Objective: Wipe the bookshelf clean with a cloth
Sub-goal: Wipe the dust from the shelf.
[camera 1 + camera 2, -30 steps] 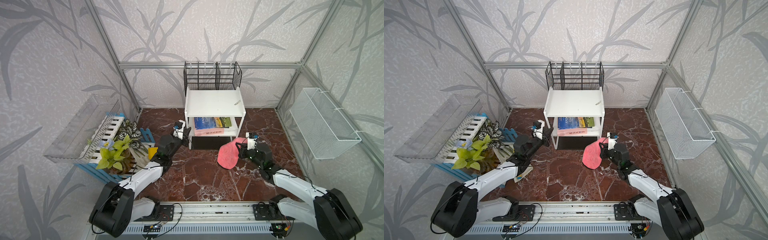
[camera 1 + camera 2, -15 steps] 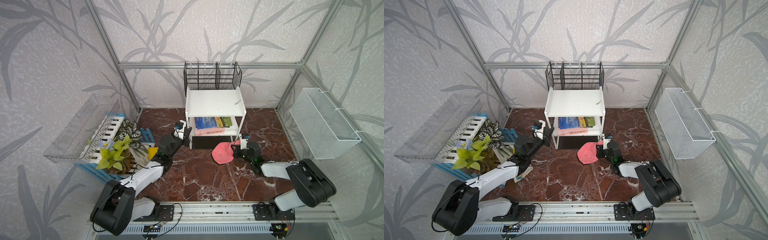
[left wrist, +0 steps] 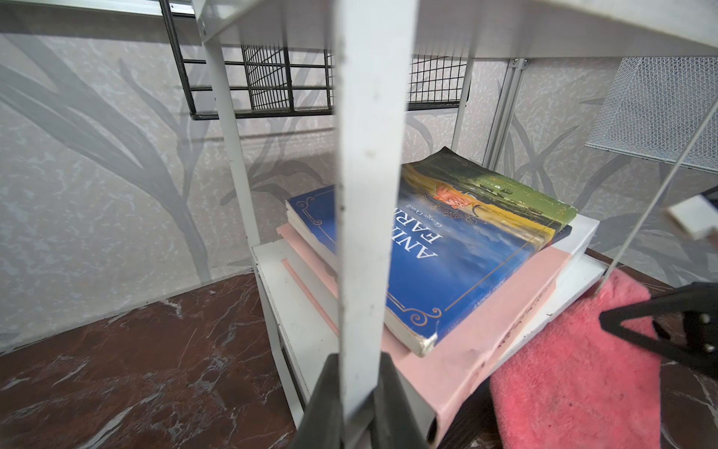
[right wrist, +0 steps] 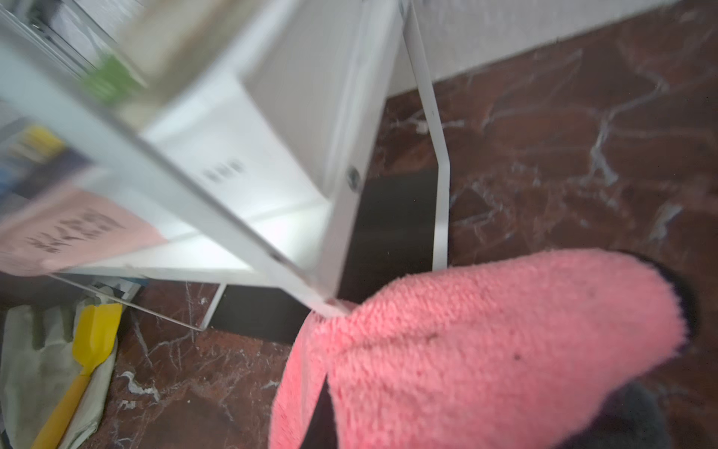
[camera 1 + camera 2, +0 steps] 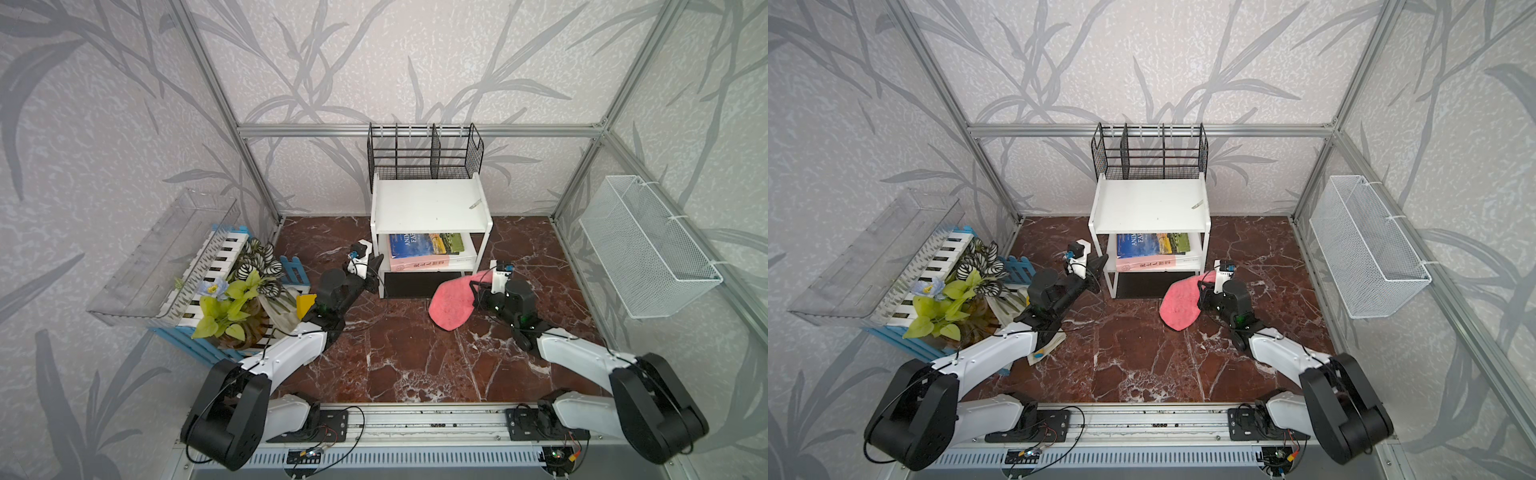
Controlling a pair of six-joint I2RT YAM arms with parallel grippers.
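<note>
Bracing the shelf (image 5: pixel 430 205) is already covered. My left gripper (image 3: pixel 355 375) pinches its front-left leg (image 3: pixel 361 194) about midway up, jaws pressed against both sides, so I judge the frame will not slide when I rub. My right gripper (image 5: pixel 476 289) is clamped on the cloth (image 5: pixel 451 301), which drapes over the jaws and hangs low over the floor (image 5: pixel 415 353). I cannot tell whether its tail touches. Both wrist views show the cloth's upper end touching the front-right leg near the lower tier.

The top board carries 1 small scrap (image 5: pixel 475 204) near its right edge and looks unwiped. 2 books (image 5: pixel 424 245) fill the lower tier.

To wipe well, I would lift the cloth clear of the leg and rise above the board before crossing, since the hanging tail could snag the corner. Then I would lay the fuzzy face flat at the far edge and pull toward me in overlapping passes, sweeping the scrap off. Light pressure should do, because too much could tip the shelf against my left grip.
</note>
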